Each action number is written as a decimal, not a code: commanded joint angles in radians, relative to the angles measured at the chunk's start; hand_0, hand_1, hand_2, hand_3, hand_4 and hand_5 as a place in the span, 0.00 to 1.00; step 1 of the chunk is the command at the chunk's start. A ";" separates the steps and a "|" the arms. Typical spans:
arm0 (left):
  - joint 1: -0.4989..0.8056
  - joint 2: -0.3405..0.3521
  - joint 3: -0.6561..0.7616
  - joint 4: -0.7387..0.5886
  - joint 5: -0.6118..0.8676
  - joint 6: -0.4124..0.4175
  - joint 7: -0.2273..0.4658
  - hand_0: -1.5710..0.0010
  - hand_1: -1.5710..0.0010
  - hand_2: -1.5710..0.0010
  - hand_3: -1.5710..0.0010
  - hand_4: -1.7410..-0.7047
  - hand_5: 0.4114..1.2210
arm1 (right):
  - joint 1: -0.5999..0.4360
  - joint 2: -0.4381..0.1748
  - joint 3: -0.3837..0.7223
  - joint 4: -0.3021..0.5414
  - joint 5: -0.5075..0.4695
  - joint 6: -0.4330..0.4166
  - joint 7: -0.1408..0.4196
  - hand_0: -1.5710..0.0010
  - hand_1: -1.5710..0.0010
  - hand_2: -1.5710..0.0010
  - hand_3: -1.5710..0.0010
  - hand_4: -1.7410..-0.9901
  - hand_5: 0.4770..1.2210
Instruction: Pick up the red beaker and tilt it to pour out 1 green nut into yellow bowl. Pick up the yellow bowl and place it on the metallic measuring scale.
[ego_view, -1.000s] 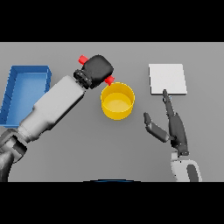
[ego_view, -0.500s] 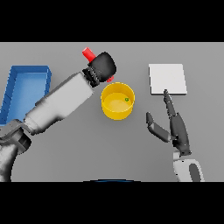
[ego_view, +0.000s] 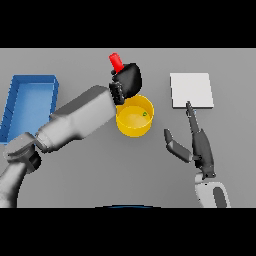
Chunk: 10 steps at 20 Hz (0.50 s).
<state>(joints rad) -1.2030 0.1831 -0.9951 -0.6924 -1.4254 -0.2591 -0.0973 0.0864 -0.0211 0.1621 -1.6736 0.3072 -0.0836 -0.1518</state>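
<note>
— What is the left hand (ego_view: 128, 80) doing?
— Clamping the red beaker (ego_view: 116, 62) above the round yellow bowl (ego_view: 134, 116), where a green nut (ego_view: 145, 114) is lying.
— And around it?
— The right hand (ego_view: 196, 141) is hovering, fingers straight, near the flat scale (ego_view: 191, 90); a blue tray (ego_view: 30, 102) is sitting left.

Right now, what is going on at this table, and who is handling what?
The robot's left hand is curled round the red beaker, holding it above the far rim of the yellow bowl. One green nut lies inside the bowl. The right hand is open over the grey table, between the bowl and the metallic scale, holding nothing. The bowl is not on the scale yet. A blue tray sits at the left.
</note>
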 joint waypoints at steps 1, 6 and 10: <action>-0.007 0.000 -0.021 0.004 -0.019 0.000 -0.013 0.00 0.00 0.00 0.00 0.01 1.00 | -0.006 0.000 -0.002 0.004 -0.004 0.002 0.004 1.00 1.00 1.00 1.00 0.89 0.27; -0.065 -0.037 -0.082 0.033 -0.087 -0.056 -0.053 0.00 0.00 0.00 0.00 0.01 1.00 | 0.007 0.005 0.008 0.003 0.011 -0.006 -0.013 1.00 1.00 1.00 1.00 0.92 0.27; -0.122 -0.031 -0.043 0.071 -0.080 -0.002 -0.087 0.00 0.00 0.00 0.00 0.01 1.00 | 0.001 0.005 0.011 -0.004 0.018 -0.005 0.008 1.00 1.00 1.00 1.00 0.94 0.28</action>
<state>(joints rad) -1.3260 0.1521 -1.0376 -0.6213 -1.5062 -0.2623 -0.1834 0.0876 -0.0163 0.1735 -1.6778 0.3249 -0.0888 -0.1431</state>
